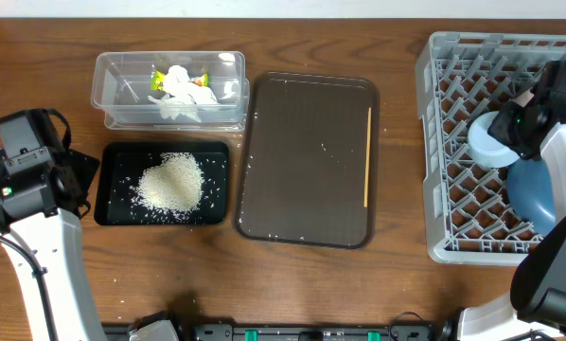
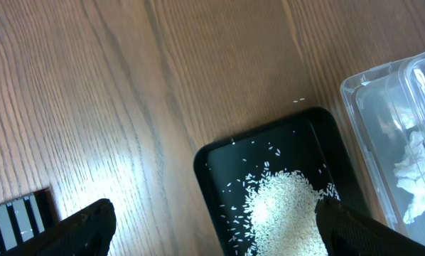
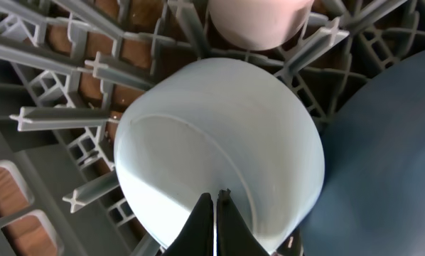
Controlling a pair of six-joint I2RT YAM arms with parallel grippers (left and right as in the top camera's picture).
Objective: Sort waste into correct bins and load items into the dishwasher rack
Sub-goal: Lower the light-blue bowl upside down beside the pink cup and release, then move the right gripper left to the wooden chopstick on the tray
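Note:
The loose rice (image 1: 171, 182) lies heaped in the black tray (image 1: 113, 213). The tissue (image 1: 184, 85) and the green-yellow wrapper (image 1: 157, 78) lie in the clear tub (image 1: 108, 90). The chopstick (image 1: 367, 156) lies on the brown tray. My right gripper (image 3: 216, 195) is shut on the rim of the small light-blue bowl (image 3: 219, 128), which is tilted among the pegs of the grey rack (image 1: 444, 142), next to the blue plate (image 3: 390, 156) and the pink cup (image 3: 259, 21). My left gripper (image 2: 212, 227) is open and empty by the black tray's (image 2: 212, 171) left edge. The mint-green bowl is not in view.
The brown serving tray (image 1: 302, 161) sits in the middle of the table with a few stray grains on it. The clear tub (image 2: 369, 107) stands just behind the black tray. A few rice grains lie on the wood beside the trays.

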